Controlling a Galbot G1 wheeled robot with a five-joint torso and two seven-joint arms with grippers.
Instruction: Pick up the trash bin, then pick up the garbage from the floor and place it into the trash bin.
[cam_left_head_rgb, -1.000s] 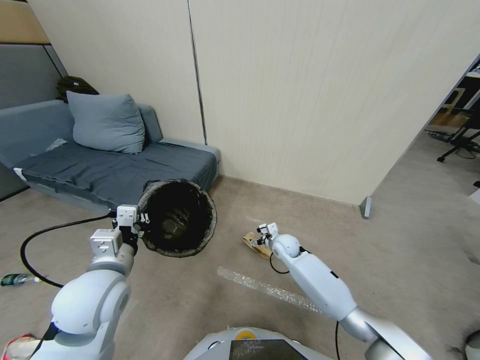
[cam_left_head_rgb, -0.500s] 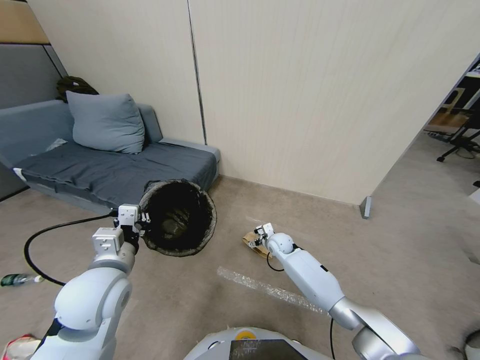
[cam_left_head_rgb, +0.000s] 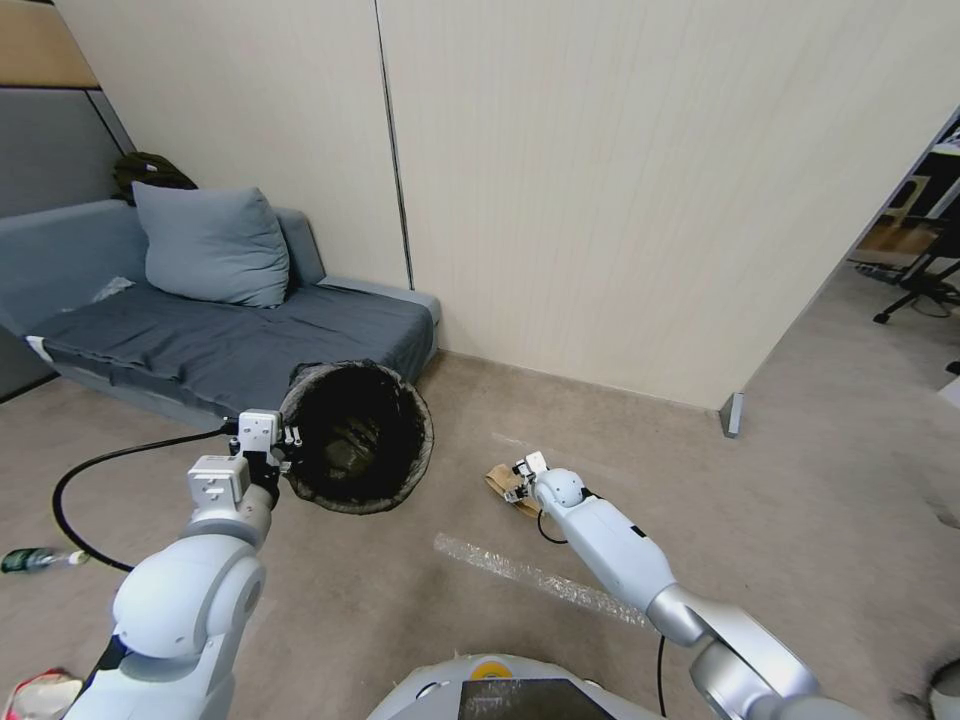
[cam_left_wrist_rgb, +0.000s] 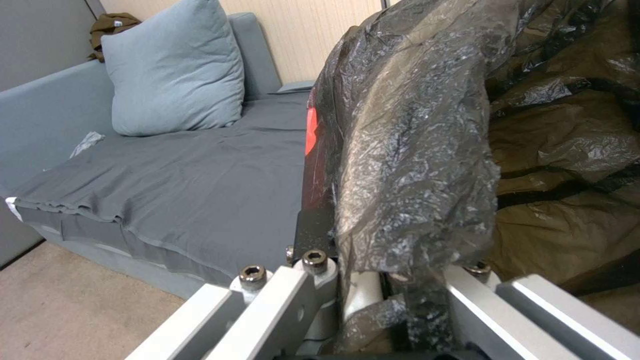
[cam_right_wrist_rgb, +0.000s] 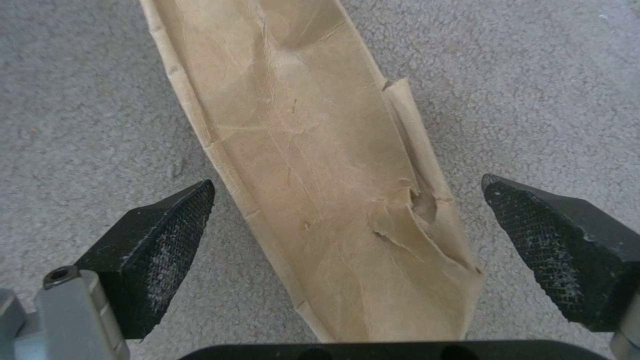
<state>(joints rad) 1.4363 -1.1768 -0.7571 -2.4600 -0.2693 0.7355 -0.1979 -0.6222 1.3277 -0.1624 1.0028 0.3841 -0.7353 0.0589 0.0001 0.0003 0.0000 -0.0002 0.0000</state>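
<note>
Right gripper, fingers spread, straddles the brown paper bag on the carpet (flat, could slip out); left gripper clamps the trash bin rim, held aloft

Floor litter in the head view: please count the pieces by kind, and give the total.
Brown paper bag, under the open right gripper: 1
Small bottle at the left edge: 1
Strip of clear plastic wrap: 1
Red-and-white wrapper, bottom left corner: 1
Total: 4
</note>
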